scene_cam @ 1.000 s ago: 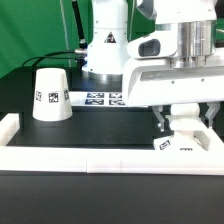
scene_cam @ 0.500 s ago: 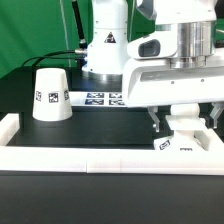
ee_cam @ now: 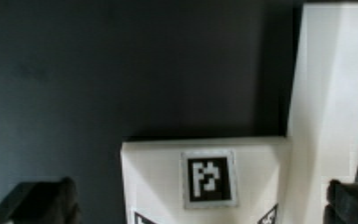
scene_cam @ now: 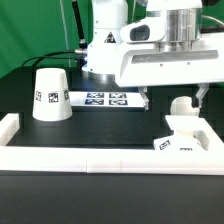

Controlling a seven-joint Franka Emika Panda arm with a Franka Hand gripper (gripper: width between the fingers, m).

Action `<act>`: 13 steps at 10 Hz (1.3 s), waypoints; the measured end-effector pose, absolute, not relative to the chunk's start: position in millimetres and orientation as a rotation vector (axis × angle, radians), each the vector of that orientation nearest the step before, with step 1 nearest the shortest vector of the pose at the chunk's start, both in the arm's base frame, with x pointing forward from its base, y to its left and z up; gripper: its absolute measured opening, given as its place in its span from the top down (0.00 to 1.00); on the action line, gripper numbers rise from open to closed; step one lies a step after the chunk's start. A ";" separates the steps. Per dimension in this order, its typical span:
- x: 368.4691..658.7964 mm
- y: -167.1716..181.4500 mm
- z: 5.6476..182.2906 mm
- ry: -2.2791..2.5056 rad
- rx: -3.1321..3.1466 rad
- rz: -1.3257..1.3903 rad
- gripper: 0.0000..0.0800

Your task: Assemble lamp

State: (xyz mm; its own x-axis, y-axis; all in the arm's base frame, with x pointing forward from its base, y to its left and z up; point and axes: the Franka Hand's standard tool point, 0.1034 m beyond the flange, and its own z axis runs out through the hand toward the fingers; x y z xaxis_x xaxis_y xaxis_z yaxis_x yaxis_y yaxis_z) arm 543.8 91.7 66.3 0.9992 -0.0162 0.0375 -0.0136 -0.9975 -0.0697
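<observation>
Your arm (scene_cam: 105, 42) stands at the back, and its wrist (scene_cam: 168, 25) points straight down. Your gripper (scene_cam: 173, 97) hangs with its jaws spread wide. In the wrist view both dark fingertips (ee_cam: 30, 201) sit far apart, holding nothing.

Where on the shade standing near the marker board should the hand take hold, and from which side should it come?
Take the shade near its narrow top end and come straight down from above. It stands upright with its wide rim down and its walls taper upward, so the top is its smallest span. Nothing stands over it. A grip lower on the sloped wall would likely slip upward, so close just below the top edge.
</observation>
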 end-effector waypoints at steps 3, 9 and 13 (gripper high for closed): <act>533.0 98.1 67.6 0.047 -3.071 -0.043 0.13; 506.5 129.0 64.0 0.079 -3.071 -0.012 0.13; 497.1 142.3 56.3 0.008 -3.073 -0.010 0.13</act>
State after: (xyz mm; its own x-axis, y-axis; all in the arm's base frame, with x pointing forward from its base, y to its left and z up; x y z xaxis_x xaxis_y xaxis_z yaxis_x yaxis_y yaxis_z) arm 497.1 142.3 56.3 1.0000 -0.0053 0.0064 -0.0048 -0.9976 -0.0688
